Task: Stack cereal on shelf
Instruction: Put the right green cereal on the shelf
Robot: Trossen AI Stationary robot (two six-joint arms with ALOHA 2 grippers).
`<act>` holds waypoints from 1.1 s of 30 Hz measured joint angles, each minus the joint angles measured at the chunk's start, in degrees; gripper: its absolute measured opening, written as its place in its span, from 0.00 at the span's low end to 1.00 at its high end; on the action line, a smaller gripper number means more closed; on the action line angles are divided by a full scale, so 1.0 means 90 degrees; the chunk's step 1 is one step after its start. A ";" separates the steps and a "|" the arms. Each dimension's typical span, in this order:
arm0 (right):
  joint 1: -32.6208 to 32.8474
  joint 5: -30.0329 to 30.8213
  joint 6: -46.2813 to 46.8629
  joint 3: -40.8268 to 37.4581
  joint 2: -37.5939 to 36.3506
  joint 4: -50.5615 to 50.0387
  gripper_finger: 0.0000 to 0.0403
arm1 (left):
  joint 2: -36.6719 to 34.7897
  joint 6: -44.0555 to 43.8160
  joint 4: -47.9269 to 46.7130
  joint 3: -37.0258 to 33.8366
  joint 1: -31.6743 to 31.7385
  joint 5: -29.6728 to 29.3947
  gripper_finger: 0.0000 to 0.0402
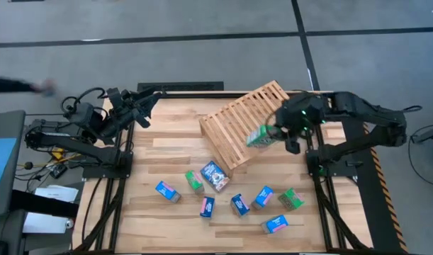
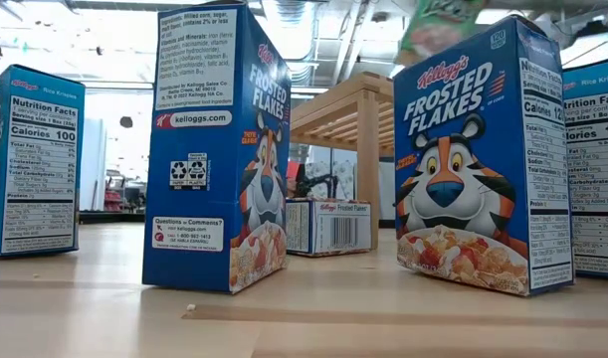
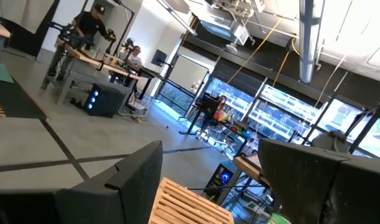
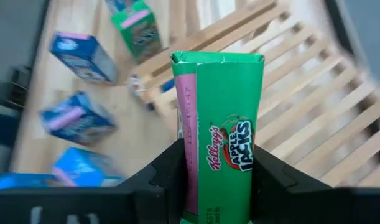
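1. My right claw (image 4: 217, 171) is clamped on a green Apple Jacks box (image 4: 222, 130); the wrist view shows both fingers (image 4: 162, 177) pressed against the box's narrow sides.
2. From above, that box (image 1: 261, 136) hangs over the right side of the slatted shelf (image 1: 244, 120), close to the shelf's lower right edge. I cannot tell whether it touches the slats.
3. The shelf sits toward the far edge of the table (image 1: 166, 152), turned at an angle, its raised end nearest the far right corner.
4. My left claw (image 1: 147, 106) waits off the table's far left corner, over the table's edge frame. Its fingers stand wide apart with nothing between them, and its wrist view looks out into the room.
5. The remaining cereal lies across the near half of the table: a larger blue box (image 1: 215, 175) just beside the shelf's near corner, a green box (image 1: 194, 181) to its left, and a blue box (image 1: 167, 191) farther left.
6. Nearer the front edge I see a pink-printed blue box (image 1: 207, 207), two blue boxes (image 1: 239, 205) (image 1: 263, 197), a green box (image 1: 291, 200) and another blue one (image 1: 276, 224).
7. The low view shows Frosted Flakes boxes (image 2: 475, 159) standing upright on the table.
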 joint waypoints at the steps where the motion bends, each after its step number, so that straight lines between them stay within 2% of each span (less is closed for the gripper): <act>1: -0.0163 -0.0008 -0.0343 0.0123 0.0154 0.0023 0.38 | 0.0000 0.0022 0.0001 0.0000 0.0001 -0.0054 0.63; 6: -0.0828 -0.0082 -0.1534 0.0852 0.0994 -0.0099 0.38 | 0.0000 0.0067 -0.0001 0.0000 0.0002 -0.0207 0.63; 12: -0.1147 -0.0172 -0.3109 0.1750 0.1903 0.0051 0.38 | 0.0000 0.0251 0.0022 0.0000 0.0002 -0.0387 0.63; 18: -0.1343 -0.0122 -0.3900 0.2558 0.2900 -0.0123 0.38 | 0.0000 0.0249 0.0022 0.0000 0.0002 -0.0462 0.63; 24: -0.1285 -0.0068 -0.4589 0.2922 0.3628 -0.0412 0.38 | 0.0000 0.0246 0.0021 0.0000 0.0002 -0.0536 0.63; 33: -0.1088 0.0273 -0.5332 0.3095 0.3876 -0.0259 0.38 | 0.0000 0.0272 0.0029 0.0000 0.0000 -0.0576 0.63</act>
